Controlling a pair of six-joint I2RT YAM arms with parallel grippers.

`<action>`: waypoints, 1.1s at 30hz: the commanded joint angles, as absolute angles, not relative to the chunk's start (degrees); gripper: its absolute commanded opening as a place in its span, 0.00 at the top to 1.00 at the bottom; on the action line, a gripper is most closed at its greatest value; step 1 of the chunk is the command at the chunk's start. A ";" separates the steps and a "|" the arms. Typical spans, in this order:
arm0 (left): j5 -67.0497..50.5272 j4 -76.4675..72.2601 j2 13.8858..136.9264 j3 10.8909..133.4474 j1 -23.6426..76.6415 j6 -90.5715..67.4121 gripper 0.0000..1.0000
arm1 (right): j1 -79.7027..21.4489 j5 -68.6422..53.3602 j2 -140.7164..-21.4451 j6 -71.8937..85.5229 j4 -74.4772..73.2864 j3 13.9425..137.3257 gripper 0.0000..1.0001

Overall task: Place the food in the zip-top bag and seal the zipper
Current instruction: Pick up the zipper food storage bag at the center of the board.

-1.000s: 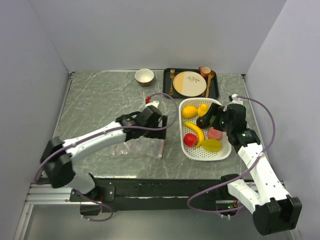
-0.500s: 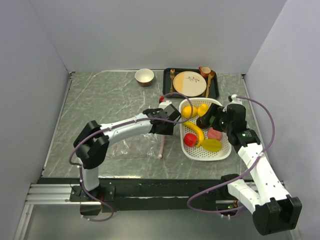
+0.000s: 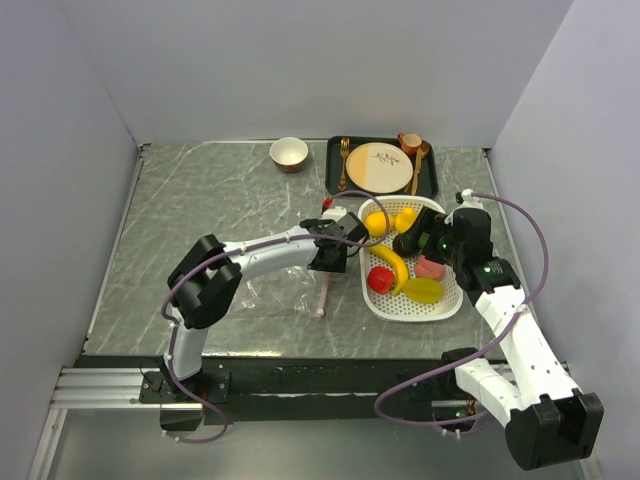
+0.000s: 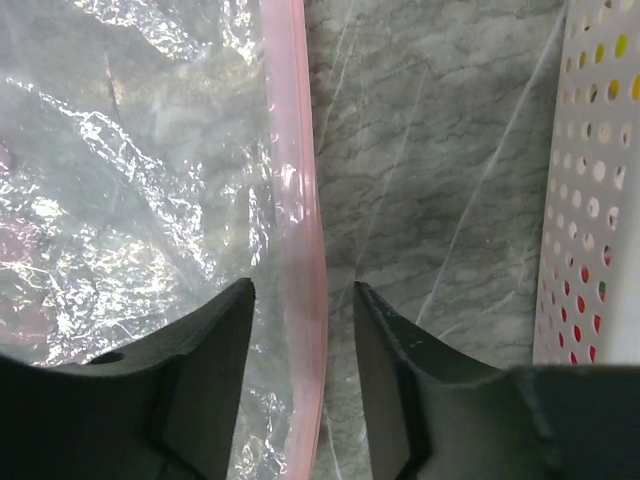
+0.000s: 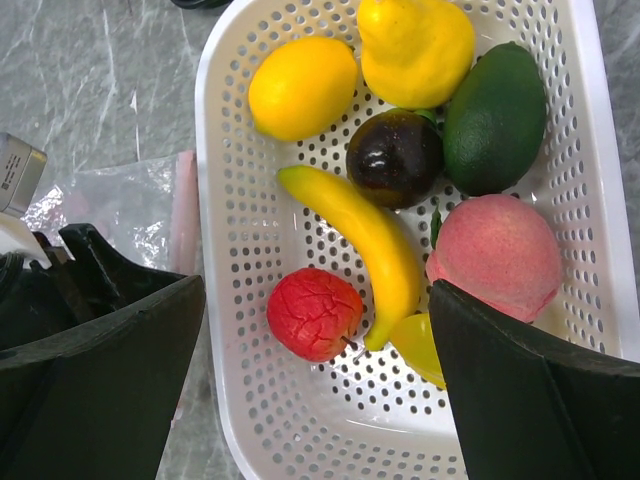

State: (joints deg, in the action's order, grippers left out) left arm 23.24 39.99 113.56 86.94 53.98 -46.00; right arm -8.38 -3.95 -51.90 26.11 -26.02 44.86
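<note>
The clear zip-top bag (image 3: pixel 272 292) (image 4: pixel 130 180) lies flat on the marble table, left of the white basket (image 3: pixel 400 312). Its pink zipper (image 4: pixel 290 180) (image 3: pixel 323 295) runs between the jaws of my left gripper (image 4: pixel 303 300) (image 3: pixel 335 258). Those jaws are narrowed but stand apart, not pinching the strip. The food lies in the basket (image 5: pixel 215 300): banana (image 5: pixel 365 235), red apple (image 5: pixel 313 313), pink peach (image 5: pixel 495 257), dark purple ball (image 5: pixel 394 158), yellow round fruit (image 5: pixel 302 87). My right gripper (image 5: pixel 315 300) (image 3: pixel 420 240) hovers wide open above them, holding nothing.
A black tray with a beige plate (image 3: pixel 380 167), cutlery and a small cup (image 3: pixel 410 143) sits at the back behind the basket. A bowl (image 3: pixel 289 153) stands at the back centre. Grey walls enclose the table on three sides.
My left arm has swung right to the bag's zipper edge by the basket, and its jaws have narrowed around the strip. The right arm has stayed still.
</note>
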 commanded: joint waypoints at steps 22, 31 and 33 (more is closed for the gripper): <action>25.40 39.20 114.52 87.28 53.61 -48.34 0.96 | -8.26 -4.83 -50.80 26.81 -25.14 44.82 0.00; 26.01 39.99 110.93 85.87 53.61 -48.69 0.99 | -8.26 -6.23 -50.45 27.07 -25.05 44.47 0.00; 26.19 39.56 107.60 84.82 53.70 -48.69 0.99 | -8.26 -11.84 -50.27 26.98 -23.83 44.30 0.00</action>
State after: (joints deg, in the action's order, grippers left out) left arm 24.36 40.10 115.39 86.00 53.76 -47.79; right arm -8.38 -5.37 -51.53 26.59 -26.06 44.64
